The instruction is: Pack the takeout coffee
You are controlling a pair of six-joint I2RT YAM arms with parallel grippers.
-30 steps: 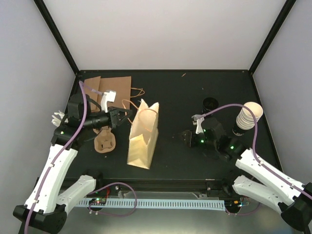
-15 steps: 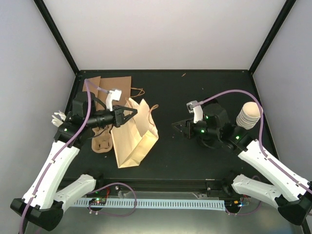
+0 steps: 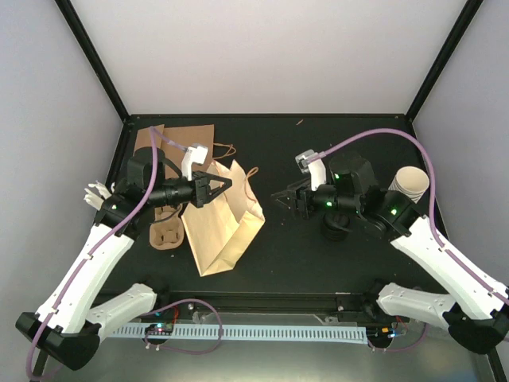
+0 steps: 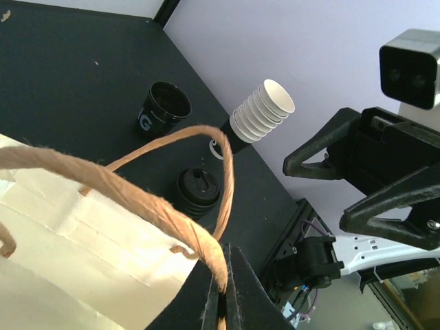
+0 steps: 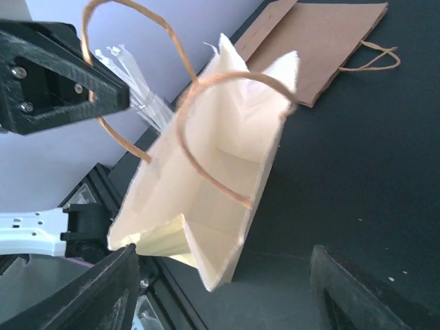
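- Left claw (image 3: 225,184) is clenched on the twisted paper handle (image 4: 137,198) of the cream paper bag (image 3: 219,235). The left wrist view shows the cord pinched between the closed fingers.
- The cream paper bag is tilted, its handle side raised and its base on the black table (image 3: 318,143). Its open mouth is turned toward the right arm, and the right wrist view looks directly into the pale interior.
- Right claw (image 3: 285,197) is released: the jaws stand wide apart with nothing between them. It points at the bag's mouth, near it but not touching.
- The takeout coffee cup (image 3: 409,184) stands between the bag and a tilted stack of nested cream cups. The stack is at the right side of the table, near the right wall and beyond the right arm, well apart from the bag.
- A black cup (image 4: 159,110) stands upright near the stack, and the takeout coffee cup, with its round black lid (image 4: 199,192) on, stands closer to the bag.
- A flat brown bag (image 3: 187,143) lies in the far left corner.
- A brown cup carrier (image 3: 167,235) lies just beside the cream bag, on its left.
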